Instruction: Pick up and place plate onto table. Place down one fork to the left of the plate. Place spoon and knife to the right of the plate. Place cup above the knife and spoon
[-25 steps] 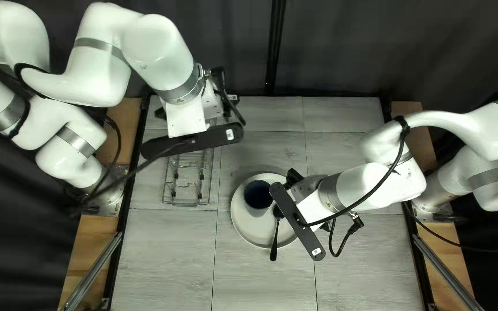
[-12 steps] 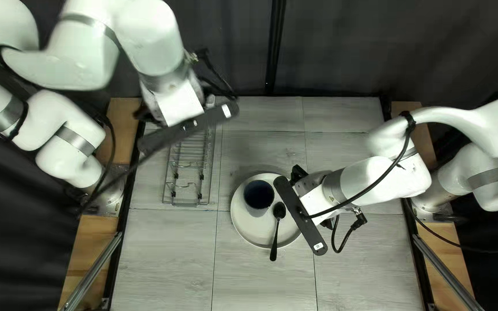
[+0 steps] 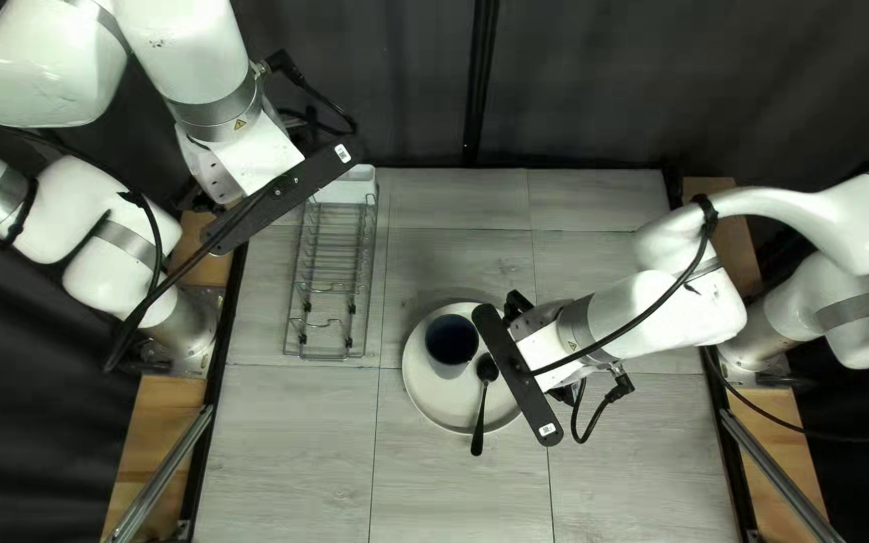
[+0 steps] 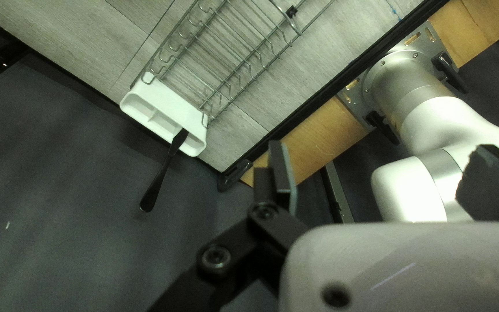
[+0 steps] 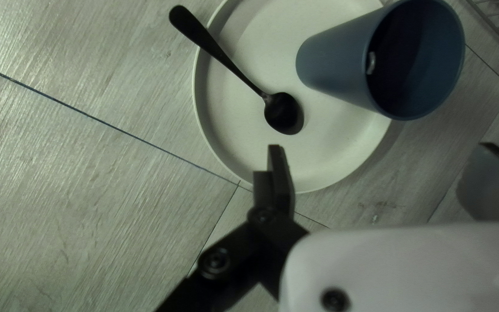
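While left end effector (image 4: 382,147) hangs empty, fingers wide apart, dark utensil (image 4: 158,180) leans in white caddy (image 4: 174,108). Plate (image 3: 432,397) on worktop (image 3: 455,493), carrying cup (image 3: 452,350), then spoon (image 3: 481,407). Right end effector (image 5: 381,147) empty, wide open: best pinch spoon handle squarely, clear of cup. White label (image 3: 547,429) illegible.

Blue cup (image 5: 339,63), off-white plate (image 5: 342,147), black spoon (image 5: 284,112), black utensil (image 4: 158,180), white cutlery holder (image 4: 171,107), grey rack (image 3: 326,357), pale grey wood-grain tabletop (image 3: 455,493)

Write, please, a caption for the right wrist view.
Open right gripper near a pale plate bearing a black spoon and blue cup.
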